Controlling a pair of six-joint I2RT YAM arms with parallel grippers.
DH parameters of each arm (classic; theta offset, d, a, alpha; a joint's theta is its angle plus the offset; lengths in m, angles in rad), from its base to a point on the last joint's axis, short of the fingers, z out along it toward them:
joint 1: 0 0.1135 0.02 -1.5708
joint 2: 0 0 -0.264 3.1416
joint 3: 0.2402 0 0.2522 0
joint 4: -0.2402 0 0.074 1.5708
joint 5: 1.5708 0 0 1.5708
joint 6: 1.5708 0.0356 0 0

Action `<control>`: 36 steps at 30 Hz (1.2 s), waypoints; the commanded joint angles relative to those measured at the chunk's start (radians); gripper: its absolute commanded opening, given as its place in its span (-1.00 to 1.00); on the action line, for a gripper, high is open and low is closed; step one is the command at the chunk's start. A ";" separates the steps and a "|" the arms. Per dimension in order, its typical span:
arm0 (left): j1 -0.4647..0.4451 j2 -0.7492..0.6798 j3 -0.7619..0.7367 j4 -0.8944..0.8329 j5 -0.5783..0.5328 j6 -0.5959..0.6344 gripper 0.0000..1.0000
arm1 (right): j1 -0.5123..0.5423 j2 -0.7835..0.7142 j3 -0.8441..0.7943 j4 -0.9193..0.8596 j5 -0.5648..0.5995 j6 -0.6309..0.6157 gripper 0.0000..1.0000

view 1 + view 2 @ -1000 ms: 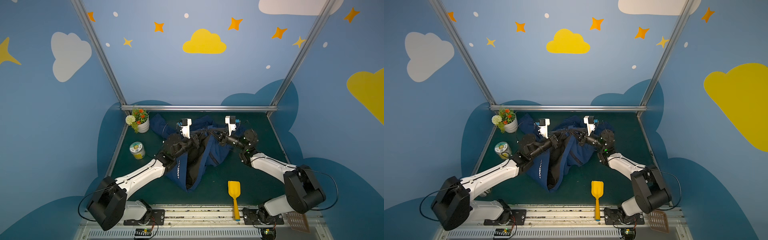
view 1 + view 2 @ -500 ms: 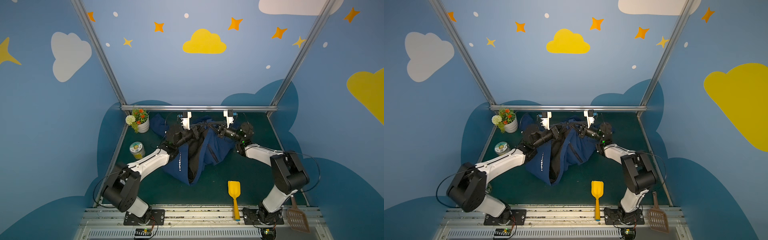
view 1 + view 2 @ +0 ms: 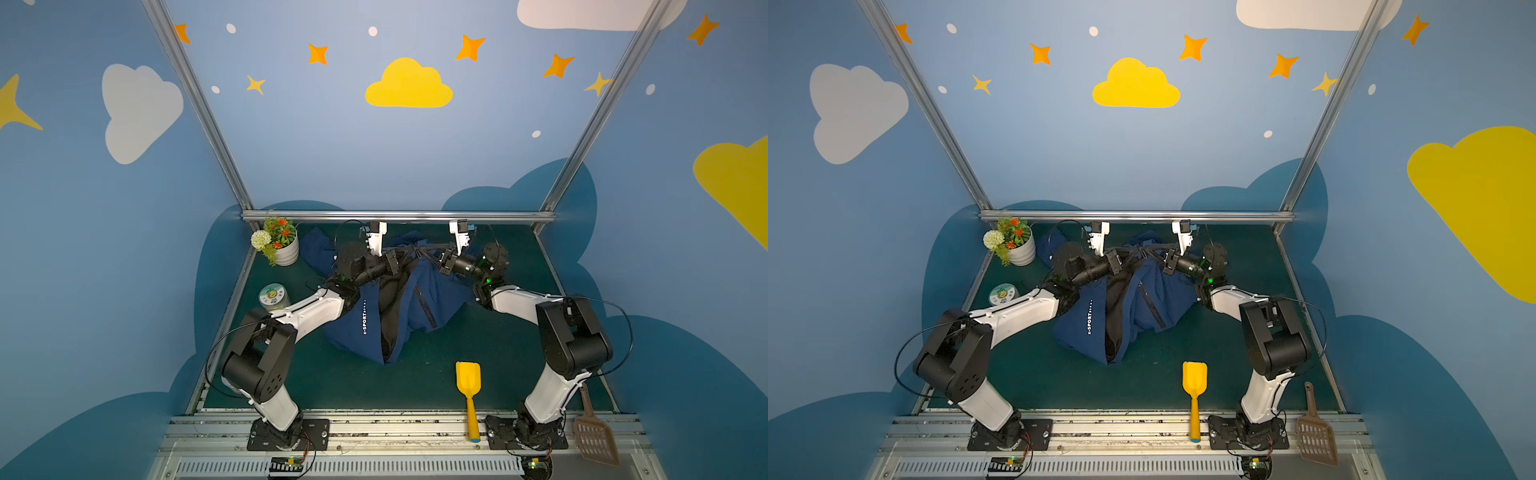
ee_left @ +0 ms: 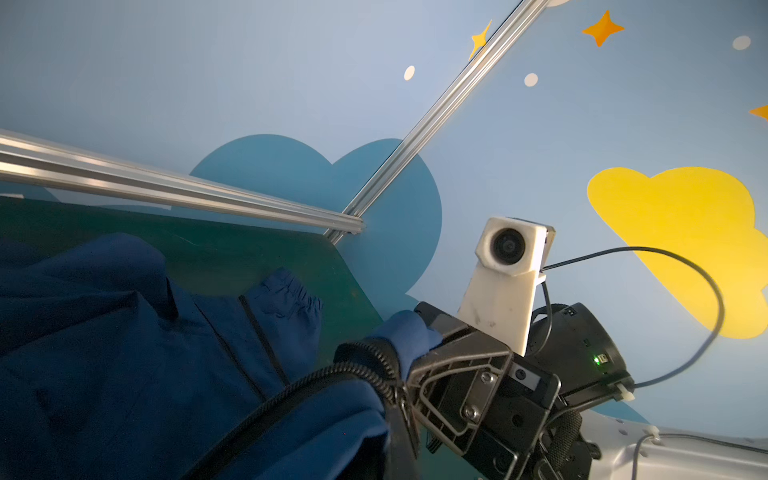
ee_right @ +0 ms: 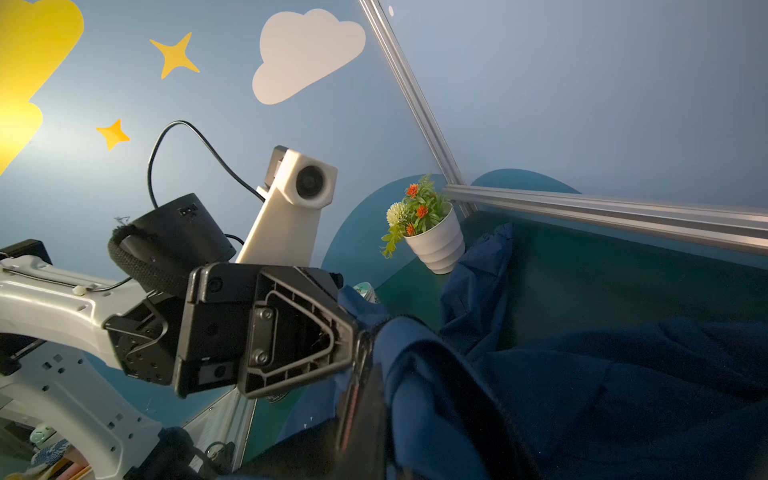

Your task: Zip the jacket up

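At the far middle of the green table (image 3: 498,365), two robot arms hold a navy-blue jacket (image 3: 357,328) up by its top edge, seen in both top views (image 3: 1075,328). The left gripper (image 3: 397,262) is pinched tight on the fabric; the right wrist view shows it (image 5: 357,345) with blue cloth bunched at its tips. The right gripper (image 3: 438,262), just to its right, has a fold of cloth and a curl of zipper teeth (image 4: 332,370) tucked between narrow jaws in the left wrist view (image 4: 409,365).

From the two grippers the jacket drapes toward the near side and rests on the table. Its front lies open, with black lining showing between the two panels. White lettering (image 3: 365,318) runs down the left panel. One sleeve trails off to the far left.

A white flower pot (image 3: 284,249) stands in the far left corner, and a round tin (image 3: 274,297) sits nearer on the left. A yellow scoop (image 3: 468,384) lies at the near edge, right of centre. A brown slotted scoop (image 3: 592,440) lies at the near right.
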 commanded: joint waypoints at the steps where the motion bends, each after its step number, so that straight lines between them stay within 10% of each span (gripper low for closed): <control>1: -0.008 -0.034 -0.020 -0.065 0.073 -0.005 -0.94 | -0.028 -0.034 -0.014 0.082 0.077 0.022 -0.61; 13: 0.005 -0.063 -0.030 -0.109 0.070 -0.029 -0.94 | -0.057 -0.135 -0.139 0.061 0.090 -0.013 0.02; 26: 0.011 -0.111 -0.045 -0.131 0.128 -0.097 -0.94 | -0.019 -0.556 -0.060 -0.959 0.168 -0.836 0.13; 36: 0.012 -0.195 -0.021 -0.326 0.189 -0.085 -0.94 | 0.206 -0.690 0.116 -1.456 0.532 -1.303 0.11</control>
